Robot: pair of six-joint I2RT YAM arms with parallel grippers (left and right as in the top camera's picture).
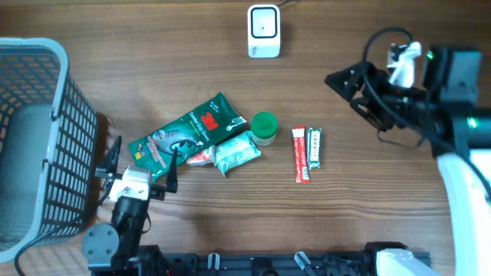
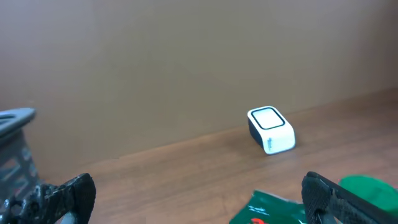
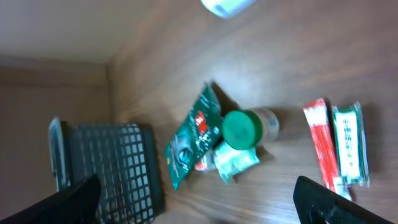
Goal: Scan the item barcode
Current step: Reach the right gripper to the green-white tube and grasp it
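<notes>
Both jaws open, empty; green packet near left jaws, far from right.

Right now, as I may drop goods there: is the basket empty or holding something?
Empty. From overhead, the basket shows only bare grey floor; the packets all lie outside it.

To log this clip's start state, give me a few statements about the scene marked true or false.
The white scanner stands apart from the items. True.
The left claw grips the large green packet. False: it is open, holding nothing.
The red stick packet and green stick packet lie side by side. True.
The green-lidded jar sits in the basket. False: it is on the table among the packets.
The right claw is open and empty. True.
</notes>
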